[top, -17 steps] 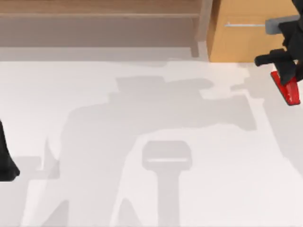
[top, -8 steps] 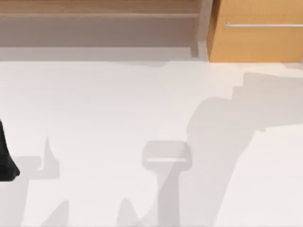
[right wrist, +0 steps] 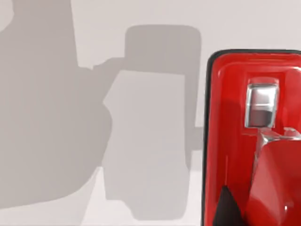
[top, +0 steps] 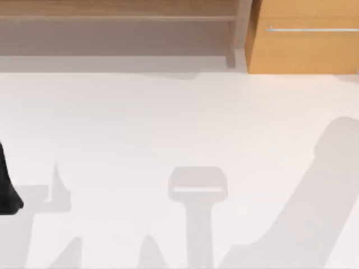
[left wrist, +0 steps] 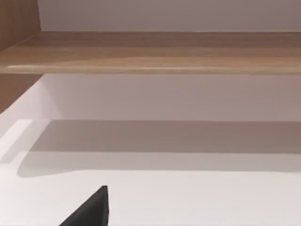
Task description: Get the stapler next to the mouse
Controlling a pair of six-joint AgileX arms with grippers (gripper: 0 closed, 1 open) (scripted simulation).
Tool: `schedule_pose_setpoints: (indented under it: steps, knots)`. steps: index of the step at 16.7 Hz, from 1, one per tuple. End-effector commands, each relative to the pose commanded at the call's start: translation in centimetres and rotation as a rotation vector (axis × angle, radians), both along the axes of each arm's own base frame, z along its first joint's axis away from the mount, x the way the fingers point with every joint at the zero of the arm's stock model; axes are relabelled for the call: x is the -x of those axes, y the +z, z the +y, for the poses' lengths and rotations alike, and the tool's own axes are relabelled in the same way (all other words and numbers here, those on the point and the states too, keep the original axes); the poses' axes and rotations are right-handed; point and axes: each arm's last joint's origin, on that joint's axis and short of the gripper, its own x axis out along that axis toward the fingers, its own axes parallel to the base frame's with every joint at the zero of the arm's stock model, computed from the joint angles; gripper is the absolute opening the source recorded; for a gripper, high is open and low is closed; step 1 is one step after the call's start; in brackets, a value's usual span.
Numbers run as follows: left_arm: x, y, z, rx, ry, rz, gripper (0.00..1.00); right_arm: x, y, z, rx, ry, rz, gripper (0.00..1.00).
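The red stapler (right wrist: pixel 235 122) looms close in the right wrist view, glossy, with a thin dark base edge and a metal part near its top. It hangs above the white table (right wrist: pixel 150 141). My right gripper (right wrist: pixel 254 207) is shut on it, one dark fingertip (right wrist: pixel 228 211) pressed against its side. The mouse is out of view. My left gripper (top: pixel 7 193) is parked at the table's left edge, and a dark part of it (left wrist: pixel 89 212) shows in the left wrist view.
A wooden shelf (top: pixel 118 22) runs along the back of the table. A wooden cabinet with a metal handle (top: pixel 303 39) stands at the back right. The right arm's shadow (top: pixel 314 213) falls across the table's right front.
My right gripper with the stapler has left the top view past its right edge. Its shadow has slid right and forward across the table. The left arm has not moved.
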Motion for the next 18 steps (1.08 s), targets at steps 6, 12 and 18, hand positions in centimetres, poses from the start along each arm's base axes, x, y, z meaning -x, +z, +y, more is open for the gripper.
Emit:
schedule_pose_setpoints:
  steps: [6,12,18]
  knots:
    - [0.0,0.0,0.0,0.000,0.000,0.000,1.00,-0.1,-0.1,0.0,0.000,0.007,-0.002,0.00]
    - [0.0,0.0,0.0,0.000,0.000,0.000,1.00,0.3,0.6,-2.1,0.054,-0.060,-0.066,0.00]
    - [0.0,0.0,0.0,0.000,0.000,0.000,1.00,1.1,1.6,-4.0,0.121,-0.137,-0.124,0.00]
